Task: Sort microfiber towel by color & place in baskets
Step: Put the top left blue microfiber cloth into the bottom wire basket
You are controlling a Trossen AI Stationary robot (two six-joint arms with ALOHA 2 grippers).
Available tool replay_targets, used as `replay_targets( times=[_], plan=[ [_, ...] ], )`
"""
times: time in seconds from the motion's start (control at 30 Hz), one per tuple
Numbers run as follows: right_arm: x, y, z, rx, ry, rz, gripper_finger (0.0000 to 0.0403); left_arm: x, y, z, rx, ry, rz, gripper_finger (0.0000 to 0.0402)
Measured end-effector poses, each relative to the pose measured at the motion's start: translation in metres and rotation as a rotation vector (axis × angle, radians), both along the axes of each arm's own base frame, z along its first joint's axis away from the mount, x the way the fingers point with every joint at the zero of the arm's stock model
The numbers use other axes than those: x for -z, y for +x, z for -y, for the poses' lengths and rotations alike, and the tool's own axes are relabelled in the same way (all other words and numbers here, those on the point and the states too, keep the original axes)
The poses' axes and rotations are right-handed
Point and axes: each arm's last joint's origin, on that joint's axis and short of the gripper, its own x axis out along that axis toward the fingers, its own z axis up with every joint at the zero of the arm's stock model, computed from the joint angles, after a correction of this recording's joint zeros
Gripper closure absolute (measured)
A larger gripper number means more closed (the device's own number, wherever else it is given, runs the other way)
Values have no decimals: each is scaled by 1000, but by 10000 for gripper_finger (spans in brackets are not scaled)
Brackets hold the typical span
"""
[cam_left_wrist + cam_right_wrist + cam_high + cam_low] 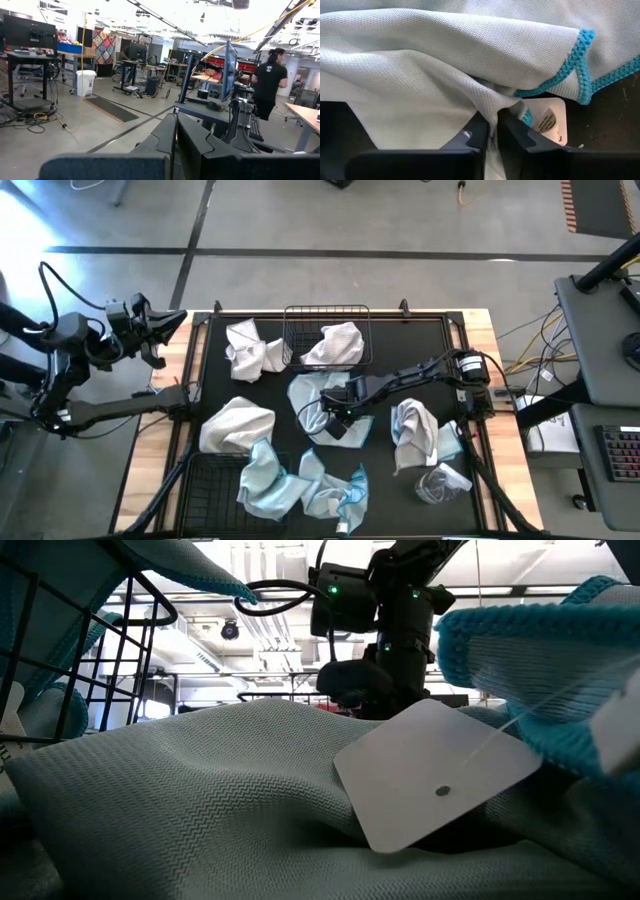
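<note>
Pinching one of seven towels (pixel 322 405), right tool (pixel 338 418).

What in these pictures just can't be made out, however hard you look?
- High view: what lies under the right gripper; its own arm covers that part of the light blue towel.
- Low view: most of the table; a nearer towel's folds and a white tag fill the frame.
- Right wrist view: the print on the small label is too small to read.
- Left wrist view: only the room; no towels or baskets show.
</note>
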Motion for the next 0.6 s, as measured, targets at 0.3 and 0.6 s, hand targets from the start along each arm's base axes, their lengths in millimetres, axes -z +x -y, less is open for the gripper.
replay_targets(
  times=[0.3,0.6],
  plan=[
    [-5,-1,0,39,28,8,384,0,0,0,-1,4,-2,402],
    [-54,-11,0,48,39,145,385,0,0,0,-1,5,-2,402]
  ],
)
